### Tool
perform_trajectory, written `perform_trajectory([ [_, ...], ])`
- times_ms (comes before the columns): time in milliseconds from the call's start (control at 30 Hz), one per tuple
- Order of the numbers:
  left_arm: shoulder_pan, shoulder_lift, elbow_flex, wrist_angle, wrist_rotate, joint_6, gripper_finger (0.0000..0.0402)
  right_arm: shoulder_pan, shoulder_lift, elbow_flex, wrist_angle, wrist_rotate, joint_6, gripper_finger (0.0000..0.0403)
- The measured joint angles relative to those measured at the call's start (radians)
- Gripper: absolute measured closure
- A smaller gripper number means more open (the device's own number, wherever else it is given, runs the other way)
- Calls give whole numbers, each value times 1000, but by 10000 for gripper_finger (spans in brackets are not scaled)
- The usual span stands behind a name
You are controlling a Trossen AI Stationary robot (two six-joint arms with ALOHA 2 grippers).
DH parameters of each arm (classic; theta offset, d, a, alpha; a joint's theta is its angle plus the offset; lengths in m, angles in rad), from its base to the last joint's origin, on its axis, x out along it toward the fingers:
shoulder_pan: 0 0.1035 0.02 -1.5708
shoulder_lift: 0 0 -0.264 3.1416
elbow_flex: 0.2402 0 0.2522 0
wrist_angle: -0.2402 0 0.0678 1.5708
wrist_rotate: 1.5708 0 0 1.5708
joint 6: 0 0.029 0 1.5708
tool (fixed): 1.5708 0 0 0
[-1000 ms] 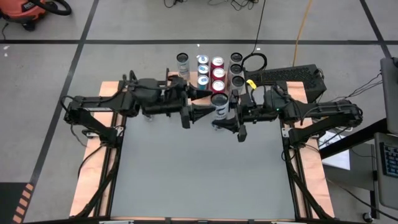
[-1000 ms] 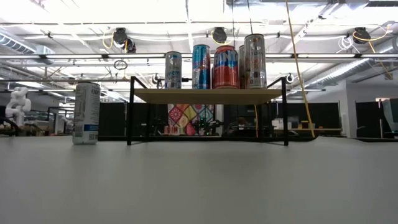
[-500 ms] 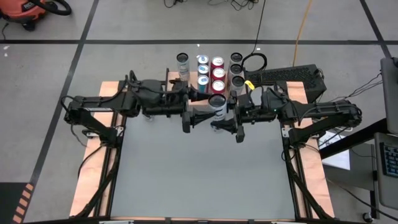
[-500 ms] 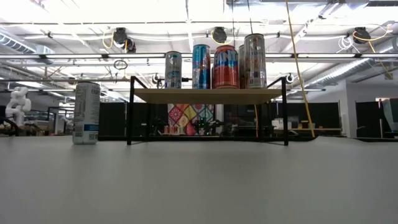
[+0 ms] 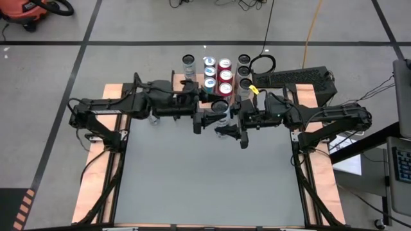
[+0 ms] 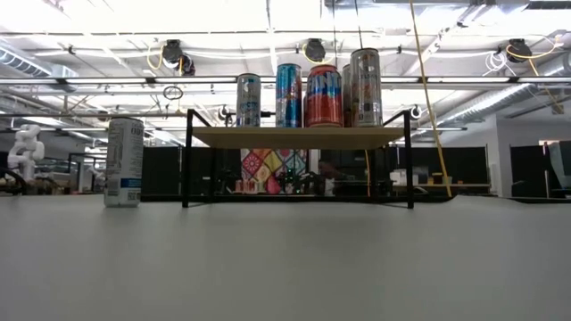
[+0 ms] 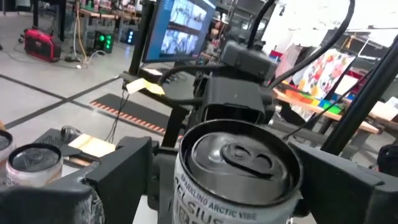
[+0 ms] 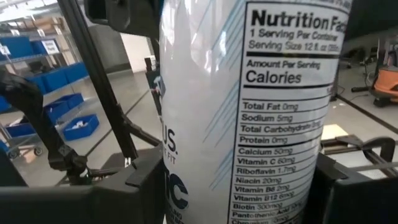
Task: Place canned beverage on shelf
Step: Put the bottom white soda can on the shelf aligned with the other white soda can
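Grey tabletop (image 5: 205,173) fills the high view, pale wooden side boards (image 5: 90,186) flanking it on a concrete floor. Near its far edge the right gripper (image 5: 226,123) grips a white can (image 5: 221,107) by its sides, just in front of the shelf (image 5: 221,82); the left gripper (image 5: 204,120) sits beside it, fingers spread.

Low view: the shelf's wooden top on black legs bears several cans (image 6: 308,87); another can (image 6: 123,162) stands alone on the table, workshop ceiling lights behind.

Left wrist view: dark grey lid with pull tab, lettering "Celsius".

Right wrist view: nutrition panel on the white wall, dark fingers (image 8: 134,193) pressed against it.
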State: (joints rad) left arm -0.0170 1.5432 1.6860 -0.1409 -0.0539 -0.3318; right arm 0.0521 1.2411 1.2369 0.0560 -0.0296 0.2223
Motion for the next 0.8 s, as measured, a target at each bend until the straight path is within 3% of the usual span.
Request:
perform_trajectory([
  [233, 0, -7, 0, -40, 10, 22, 43, 0, 0, 0, 5, 1, 1, 179],
  [800, 0, -9, 0, -53, 20, 34, 149, 0, 0, 0, -1, 5, 1, 179],
])
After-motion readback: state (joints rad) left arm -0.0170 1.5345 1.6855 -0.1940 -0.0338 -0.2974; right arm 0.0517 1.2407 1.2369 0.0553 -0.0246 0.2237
